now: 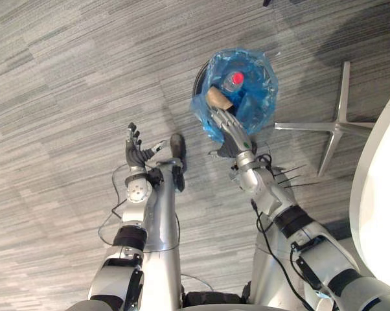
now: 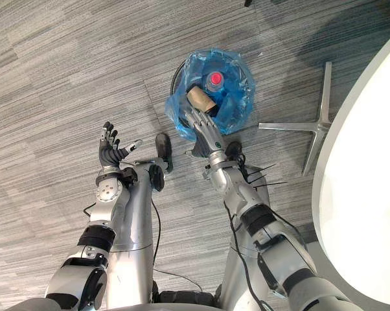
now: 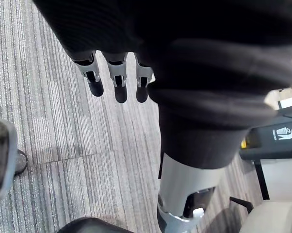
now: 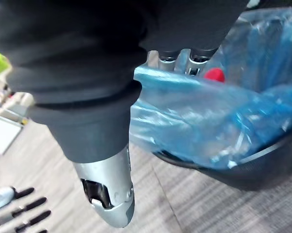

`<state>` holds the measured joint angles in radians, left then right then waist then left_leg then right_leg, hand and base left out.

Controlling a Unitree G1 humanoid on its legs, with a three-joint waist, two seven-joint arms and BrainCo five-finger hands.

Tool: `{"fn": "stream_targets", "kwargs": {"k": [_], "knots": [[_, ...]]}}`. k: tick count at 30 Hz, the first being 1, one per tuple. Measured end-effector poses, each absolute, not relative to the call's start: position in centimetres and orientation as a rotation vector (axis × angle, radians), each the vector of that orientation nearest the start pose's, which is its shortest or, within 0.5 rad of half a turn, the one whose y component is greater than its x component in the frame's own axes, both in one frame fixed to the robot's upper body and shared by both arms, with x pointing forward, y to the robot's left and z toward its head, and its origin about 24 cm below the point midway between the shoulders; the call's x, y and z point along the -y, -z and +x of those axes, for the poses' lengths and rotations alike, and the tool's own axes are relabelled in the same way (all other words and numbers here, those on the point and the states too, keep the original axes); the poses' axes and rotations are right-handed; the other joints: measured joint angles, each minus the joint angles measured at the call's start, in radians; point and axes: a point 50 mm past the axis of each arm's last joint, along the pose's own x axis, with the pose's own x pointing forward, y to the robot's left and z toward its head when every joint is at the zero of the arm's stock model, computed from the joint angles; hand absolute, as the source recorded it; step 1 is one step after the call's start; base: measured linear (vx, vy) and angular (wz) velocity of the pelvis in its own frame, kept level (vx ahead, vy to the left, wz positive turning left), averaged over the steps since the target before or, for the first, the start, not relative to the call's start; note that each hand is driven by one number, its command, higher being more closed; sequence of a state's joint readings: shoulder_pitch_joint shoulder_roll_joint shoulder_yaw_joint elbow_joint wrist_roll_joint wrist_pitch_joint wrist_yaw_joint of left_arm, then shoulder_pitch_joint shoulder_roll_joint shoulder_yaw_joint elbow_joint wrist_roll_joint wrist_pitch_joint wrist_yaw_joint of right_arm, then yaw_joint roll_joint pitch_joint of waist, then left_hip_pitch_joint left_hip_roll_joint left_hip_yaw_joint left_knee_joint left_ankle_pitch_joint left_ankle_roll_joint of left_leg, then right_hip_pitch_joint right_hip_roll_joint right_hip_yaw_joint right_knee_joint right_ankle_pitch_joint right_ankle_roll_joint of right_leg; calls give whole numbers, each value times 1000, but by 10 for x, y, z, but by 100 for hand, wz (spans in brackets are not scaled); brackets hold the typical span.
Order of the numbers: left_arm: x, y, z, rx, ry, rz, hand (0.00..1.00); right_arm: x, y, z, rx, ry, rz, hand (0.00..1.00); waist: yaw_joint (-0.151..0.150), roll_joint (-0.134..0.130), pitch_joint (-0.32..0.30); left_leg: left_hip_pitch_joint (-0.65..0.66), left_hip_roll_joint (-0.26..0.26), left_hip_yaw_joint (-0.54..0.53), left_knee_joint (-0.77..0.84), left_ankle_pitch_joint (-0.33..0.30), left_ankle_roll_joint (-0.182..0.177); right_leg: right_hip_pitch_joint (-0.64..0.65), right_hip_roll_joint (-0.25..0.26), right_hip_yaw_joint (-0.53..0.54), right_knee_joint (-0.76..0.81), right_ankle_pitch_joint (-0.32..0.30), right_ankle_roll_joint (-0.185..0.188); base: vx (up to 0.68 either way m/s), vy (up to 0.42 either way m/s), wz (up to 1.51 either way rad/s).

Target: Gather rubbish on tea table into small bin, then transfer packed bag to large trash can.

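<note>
Upper centre, the small bin (image 1: 197,79) holds the blue bag (image 1: 256,103) of rubbish; the right hand (image 1: 229,131) rests on its near rim, not yet gripping; the left hand (image 1: 135,153), centre left, is spread and empty; a one-sided pull may tip the bin or tear the film.

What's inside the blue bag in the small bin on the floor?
A red-capped bottle and a tan cup-like piece lie in the blue bag. The right hand over its near rim and the plastic folds hide anything deeper.
</note>
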<state>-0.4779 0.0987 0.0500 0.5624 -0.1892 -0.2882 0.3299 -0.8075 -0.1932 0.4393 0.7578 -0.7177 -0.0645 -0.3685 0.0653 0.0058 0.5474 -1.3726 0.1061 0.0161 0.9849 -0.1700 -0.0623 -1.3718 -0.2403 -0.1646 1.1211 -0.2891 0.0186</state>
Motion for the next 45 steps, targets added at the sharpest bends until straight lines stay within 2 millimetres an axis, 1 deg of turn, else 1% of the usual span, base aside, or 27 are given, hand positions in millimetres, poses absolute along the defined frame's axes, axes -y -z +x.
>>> {"fn": "stream_targets", "kwargs": {"k": [1, 3, 5, 7, 10, 13, 16, 18, 21, 24, 25, 26, 28, 29, 30, 31, 32, 33, 34, 35, 36, 37, 38, 40, 42, 43, 45], "knots": [[-171, -77, 338, 180, -314, -129, 0, 80, -117, 377, 419, -82, -1165, 100, 3, 0, 0, -9, -4, -2, -2, 5, 0, -10, -3, 0, 4, -2, 3, -39, 18, 25], [-167, -91, 345, 219, -303, -158, 0, 81, -131, 386, 411, -39, -1172, 100, 9, 1, 0, -50, -12, -13, -1, 18, -2, -50, -9, -4, 20, -4, 5, -38, 17, 21], [-165, -99, 349, 238, -295, -177, 0, 82, -140, 390, 412, -13, -1156, 100, 10, 1, 0, -72, -17, -15, 6, 20, 1, -75, -16, -4, 34, -4, 5, -32, 24, 11], [-164, -103, 351, 250, -292, -179, 0, 84, -144, 391, 408, -3, -1130, 100, 11, 1, 0, -84, -17, -16, 14, 20, 1, -86, -18, -3, 42, -4, 5, -29, 32, 3], [-164, -103, 351, 252, -291, -180, 0, 86, -149, 392, 414, 24, -1068, 100, 11, 1, -1, -86, -18, -18, 17, 20, 2, -86, -18, -4, 43, -5, 5, -15, 21, 0], [-164, -104, 351, 252, -291, -180, 0, 86, -157, 387, 457, 48, -990, 100, 11, 2, -1, -86, -17, -18, 17, 19, 2, -86, -19, -4, 41, -5, 5, -7, 12, 0], [-164, -104, 351, 251, -291, -178, 0, 85, -172, 377, 541, 77, -894, 100, 10, 2, -1, -86, -17, -20, 17, 21, 0, -84, -18, -7, 39, -5, 4, -4, 23, -1], [-164, -103, 351, 247, -291, -175, 0, 84, -175, 375, 558, 82, -874, 100, 9, 2, -1, -85, -16, -24, 19, 22, -2, -79, -17, -12, 37, -5, 4, 0, 14, -2], [-159, -98, 351, 220, -277, -140, 0, 86, -180, 364, 604, 100, -809, 100, 7, 2, -1, -60, -13, -42, 30, 21, 1, -32, -10, -27, 31, -2, -1, -3, 11, -1], [-156, -80, 344, 158, -268, -94, 0, 83, -174, 350, 621, 85, -757, 100, 4, 2, -1, 20, -8, -37, 1, 18, 4, 49, -3, -29, -5, -2, 0, -19, 26, -7], [-153, -68, 339, 116, -261, -83, 0, 82, -169, 344, 611, 73, -712, 100, 4, 1, -2, 73, -6, -34, -30, 18, 5, 101, 2, -32, -36, 0, 2, -18, 18, -6], [-152, -61, 336, 95, -260, -82, 0, 82, -165, 340, 604, 69, -695, 100, 5, 0, -3, 104, -2, -31, -46, 20, 4, 132, 6, -35, -53, 3, 0, -6, 8, -5], [-150, -33, 319, -2, -252, -64, 0, 82, -145, 319, 563, 37, -596, 100, 2, -3, -5, 254, -1, -26, -122, 27, -1, 282, 14, -50, -129, 11, -1, 0, 0, 0], [-150, -27, 315, -21, -253, -62, 0, 82, -140, 314, 554, 27, -577, 100, 2, -5, -6, 293, 0, -16, -143, 27, -1, 322, 15, -55, -152, 16, -9, 42, -15, -3], [-149, -15, 306, -64, -252, -55, 0, 84, -132, 303, 529, 17, -535, 100, 2, -7, -8, 386, 4, -5, -191, 28, 0, 414, 21, -63, -202, 22, -9, 68, -16, -11], [-150, -3, 297, -103, -249, -45, 0, 83, -125, 294, 508, -4, -497, 100, 3, -16, -19, 477, 15, 16, -245, 29, 0, 503, 29, -64, -260, 32, -1, 81, -20, -14], [-152, 4, 291, -126, -249, -42, 0, 82, -122, 289, 500, -16, -474, 100, 1, -22, -35, 516, 19, 27, -274, 34, 2, 539, 31, -66, -290, 39, 4, 114, -27, -13], [-153, 16, 279, -169, -243, -34, 0, 82, -118, 277, 498, -41, -447, 100, -1, -37, -76, 585, 18, 43, -327, 54, 5, 604, 35, -69, -344, 58, -3, 163, -11, -10], [-153, 27, 268, -208, -243, -24, 0, 81, -116, 267, 502, -63, -420, 100, -1, -47, -109, 658, 20, 50, -371, 58, 10, 682, 45, -75, -404, 74, 2, 188, 6, -10], [-154, 32, 262, -228, -245, -22, 0, 80, -115, 263, 500, -76, -404, 100, 0, -52, -125, 696, 22, 54, -394, 58, 11, 724, 51, -77, -437, 83, 4, 216, 34, -15], [-154, 43, 250, -269, -233, -17, 0, 77, -112, 255, 494, -113, -372, 100, 1, -64, -166, 765, 24, 69, -448, 64, 17, 795, 62, -77, -506, 101, 20, 271, 63, -19], [-155, 52, 238, -307, -228, -2, 0, 72, -109, 247, 490, -153, -347, 100, 1, -72, -216, 825, 23, 77, -504, 74, 19, 855, 70, -76, -579, 124, 27, 224, 55, -20], [-155, 56, 233, -321, -224, 4, 0, 69, -107, 244, 489, -171, -337, 100, 1, -77, -235, 854, 21, 86, -534, 83, 19, 884, 73, -74, -613, 135, 30, 233, 61, -21], [-155, 64, 221, -357, -182, 43, 0, 62, -104, 239, 483, -243, -296, 100, 1, -83, -289, 939, 15, 110, -621, 105, 22, 969, 91, -63, -738, 189, 36, 213, 73, -26], [-157, 64, 216, -349, -150, 77, 0, 54, -106, 239, 484, -315, -260, 100, 2, -84, -311, 987, 11, 135, -683, 125, 26, 1016, 104, -44, -831, 240, 42, 173, 85, -32], [-158, 60, 217, -332, -136, 83, 0, 53, -106, 242, 480, -335, -245, 100, 0, -85, -311, 998, 6, 138, -688, 126, 27, 1025, 103, -37, -837, 247, 41, 84, 98, -22], [-160, 51, 221, -287, -116, 102, 0, 55, -101, 249, 443, -361, -234, 100, -4, -85, -311, 1016, -9, 132, -675, 128, 33, 1028, 96, -16, -802, 263, 61, 15, 88, -10]]}}
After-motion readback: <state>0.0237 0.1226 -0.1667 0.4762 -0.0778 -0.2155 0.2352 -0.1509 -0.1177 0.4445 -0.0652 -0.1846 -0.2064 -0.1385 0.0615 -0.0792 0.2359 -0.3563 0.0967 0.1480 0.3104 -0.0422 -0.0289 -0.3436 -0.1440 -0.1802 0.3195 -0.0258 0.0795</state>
